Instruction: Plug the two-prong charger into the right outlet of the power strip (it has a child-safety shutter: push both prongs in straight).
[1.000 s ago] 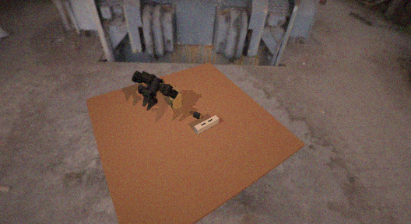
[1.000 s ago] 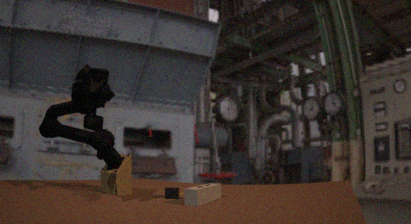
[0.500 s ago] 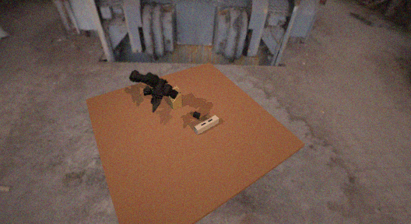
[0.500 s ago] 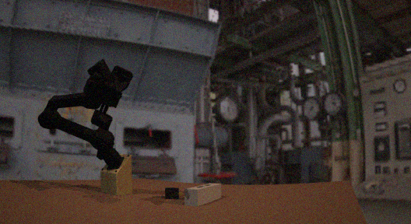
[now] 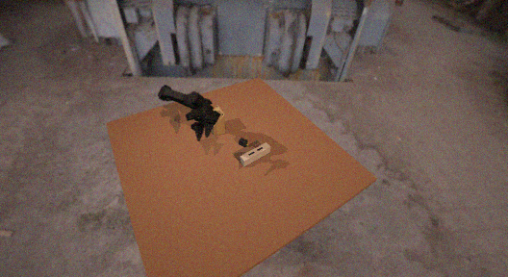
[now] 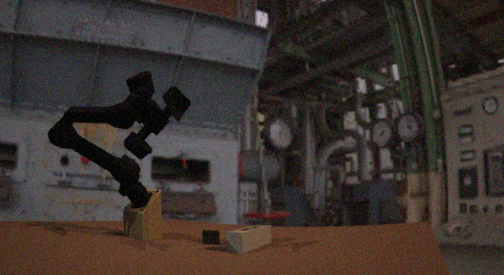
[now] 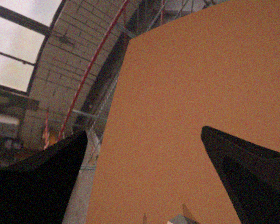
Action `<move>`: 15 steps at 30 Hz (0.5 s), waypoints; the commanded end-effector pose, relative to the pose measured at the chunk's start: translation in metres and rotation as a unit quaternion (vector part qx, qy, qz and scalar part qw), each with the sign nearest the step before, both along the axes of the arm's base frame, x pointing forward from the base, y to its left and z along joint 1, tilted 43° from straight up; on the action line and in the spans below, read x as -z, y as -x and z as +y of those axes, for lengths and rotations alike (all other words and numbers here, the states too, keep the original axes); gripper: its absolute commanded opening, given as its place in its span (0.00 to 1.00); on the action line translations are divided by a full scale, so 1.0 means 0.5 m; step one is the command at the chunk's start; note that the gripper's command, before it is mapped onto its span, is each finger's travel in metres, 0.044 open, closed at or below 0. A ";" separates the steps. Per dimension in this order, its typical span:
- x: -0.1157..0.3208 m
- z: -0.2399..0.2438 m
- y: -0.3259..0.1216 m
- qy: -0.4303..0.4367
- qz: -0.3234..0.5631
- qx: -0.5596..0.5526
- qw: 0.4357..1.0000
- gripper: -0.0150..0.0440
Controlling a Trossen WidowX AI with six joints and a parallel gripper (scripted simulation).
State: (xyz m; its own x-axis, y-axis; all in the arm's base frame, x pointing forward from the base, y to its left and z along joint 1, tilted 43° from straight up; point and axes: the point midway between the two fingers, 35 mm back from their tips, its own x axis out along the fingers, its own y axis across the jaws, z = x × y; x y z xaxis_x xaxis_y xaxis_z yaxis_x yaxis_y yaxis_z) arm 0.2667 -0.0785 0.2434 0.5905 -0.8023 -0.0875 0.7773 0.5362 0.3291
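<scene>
We see a bench (image 5: 250,207) (image 6: 363,248) (image 7: 191,90) with a matt orange-brown top, finely grained in look, though we cannot tell what it is made of. The arm (image 5: 180,96) (image 6: 95,116) is black and dull, and we make out no shine on it. Its tool (image 5: 204,130) (image 6: 157,124) (image 7: 144,133) has smooth, dark, matt fingers. The mount (image 5: 219,125) (image 6: 152,220) looks yellowish and flat-finished. We read the pale power strip (image 5: 255,155) (image 6: 250,239) as smooth, matt plastic, and the charger (image 5: 242,142) (image 6: 210,237) as dark, dull plastic. Around the bench, the floor (image 5: 433,135) looks like rough, blotchy concrete. The blue-grey machinery (image 5: 241,24) (image 6: 119,81) looks like worn painted metal, rust-stained in places.
</scene>
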 end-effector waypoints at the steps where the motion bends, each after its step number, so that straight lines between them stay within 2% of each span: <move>1: 0.019 0.015 -0.022 0.009 0.038 -0.021 0.999 1.00; 15: 0.106 0.055 -0.077 0.034 0.177 -0.076 0.981 1.00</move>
